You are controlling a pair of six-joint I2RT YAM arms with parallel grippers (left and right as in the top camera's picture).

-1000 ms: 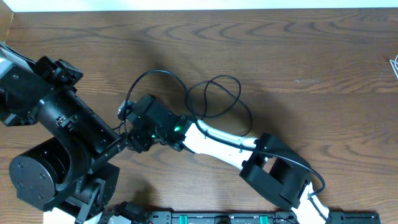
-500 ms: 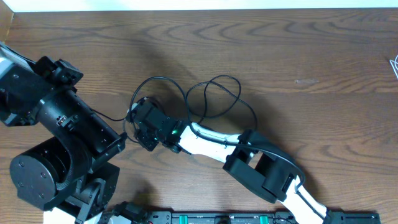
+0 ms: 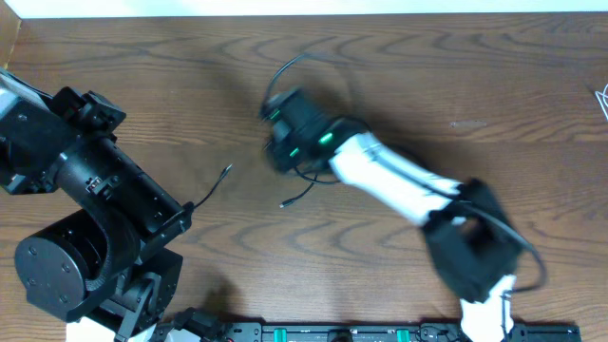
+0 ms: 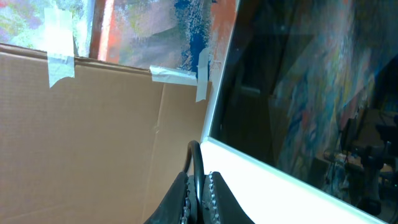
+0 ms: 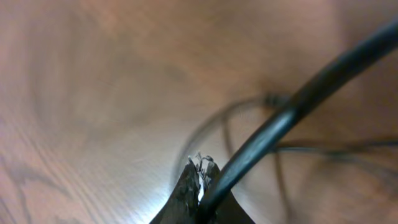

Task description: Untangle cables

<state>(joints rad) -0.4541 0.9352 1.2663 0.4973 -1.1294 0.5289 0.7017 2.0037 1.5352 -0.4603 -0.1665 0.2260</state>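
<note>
Wide brown wooden table point(image 3: 475, 57) filling the overhead view, and the bulky black left arm point(image 3: 95, 190) is sitting folded over its left side. The white right arm point(image 3: 399, 180) is stretching from the near edge up toward the middle, its front half showing up blurred. Over on the left wrist view, the left gripper point(image 4: 199, 190) is pointing off the table at a taped cardboard wall point(image 4: 93, 137), fingers pressed together with a thin dark loop passing in front of them, the arm's own cable. Right gripper point(image 3: 277, 119) now: closed down tight, and the wrist view is showing fine dark strands caught at its tips point(image 5: 199, 177), with the arm's own thick cable point(image 5: 298, 99) crossing in front and everything soft with blur. The black cord point(image 3: 209, 187) is lying mid-table, one stretch coming out from under the left arm, another trailing below the right gripper. One small plug end point(image 3: 229, 169) is resting left of the gripper, a second plug end point(image 3: 283, 203) just below it. A sliver of thin white cord point(image 3: 602, 95) is peeking in at the far right edge
</note>
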